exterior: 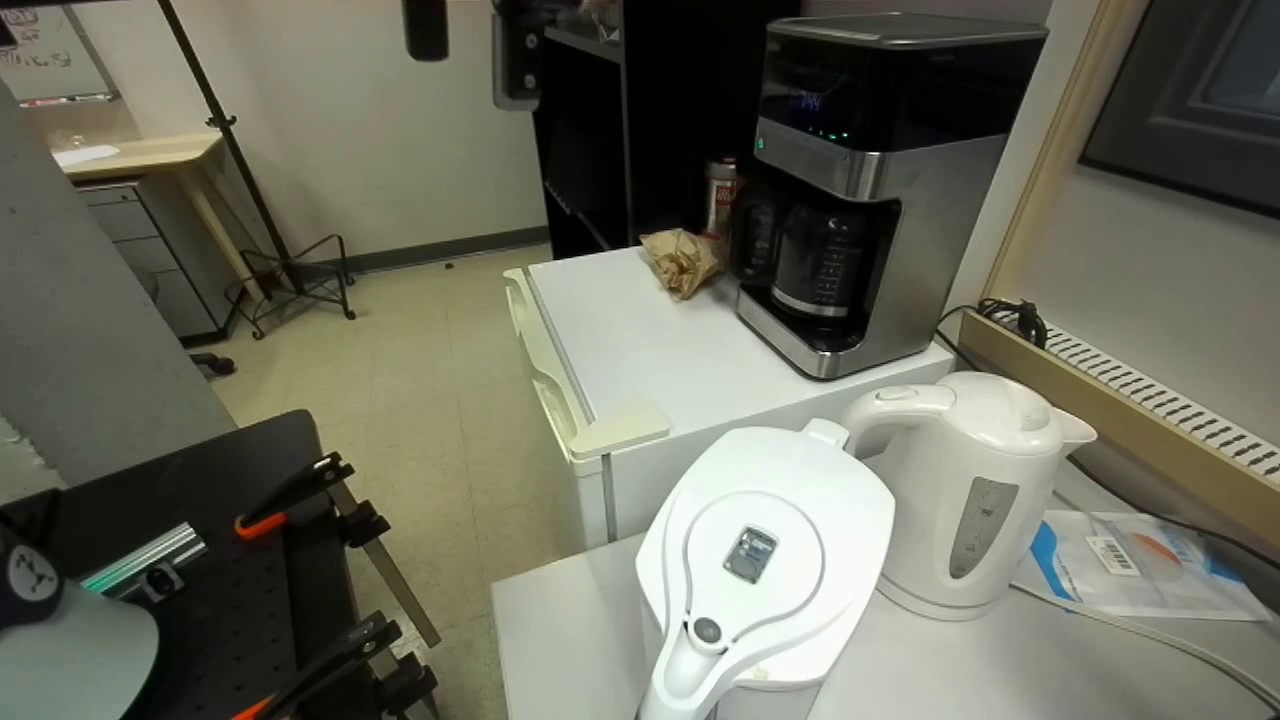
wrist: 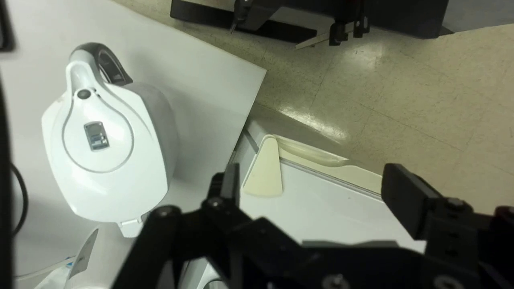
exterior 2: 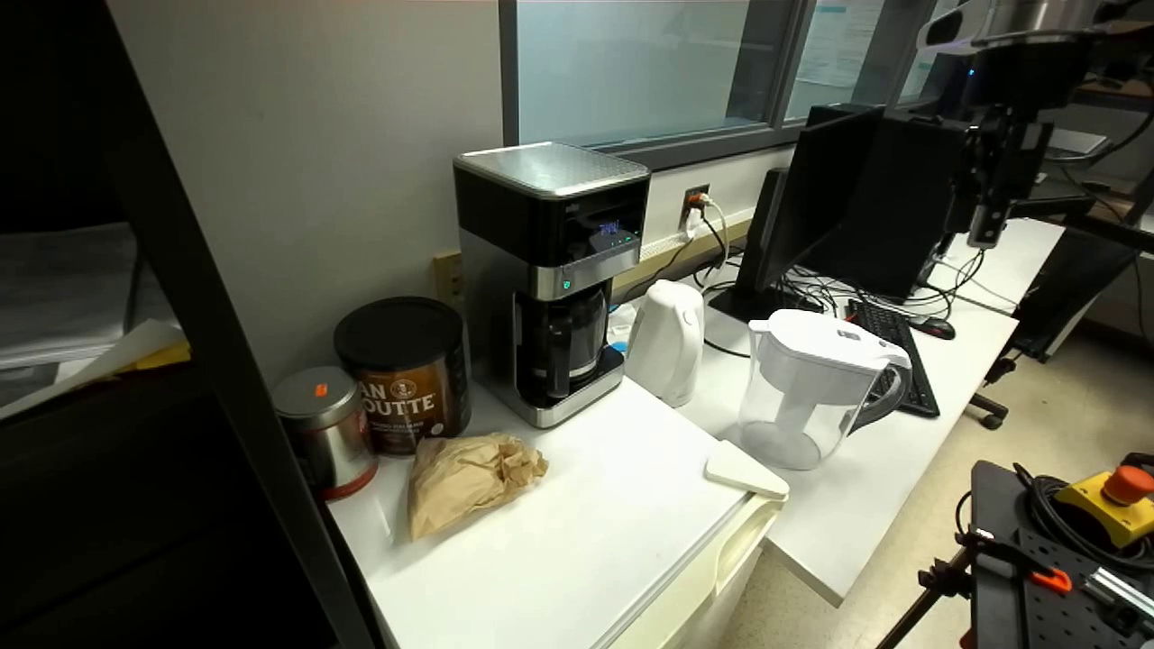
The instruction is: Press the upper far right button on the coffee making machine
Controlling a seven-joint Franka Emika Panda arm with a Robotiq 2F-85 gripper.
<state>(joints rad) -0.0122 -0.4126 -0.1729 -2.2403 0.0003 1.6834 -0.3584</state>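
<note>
The coffee making machine (exterior: 940, 230) stands upright on a white fridge top, and it also shows in an exterior view (exterior 2: 500, 306). It has a black top section, silver front band and dark glass carafe (exterior: 820, 255). Its display (exterior: 806, 102) is lit blue, with small green lights (exterior: 828, 133) below it. Single buttons are too small to tell apart. The machine is out of the wrist view. My gripper (wrist: 309, 176) is open and empty. It hangs high in the air, well apart from the machine, in the second exterior view (exterior: 472, 60) (exterior 2: 987, 221).
A white filter jug (exterior: 765, 560) and a white kettle (exterior: 960, 500) stand beside the fridge (exterior: 640, 340). A paper bag (exterior 2: 473, 478), a coffee tin (exterior 2: 406, 379) and a metal can (exterior 2: 325, 433) sit by the machine. A dark shelf (exterior: 680, 90) and monitors (exterior 2: 820, 198) flank the area.
</note>
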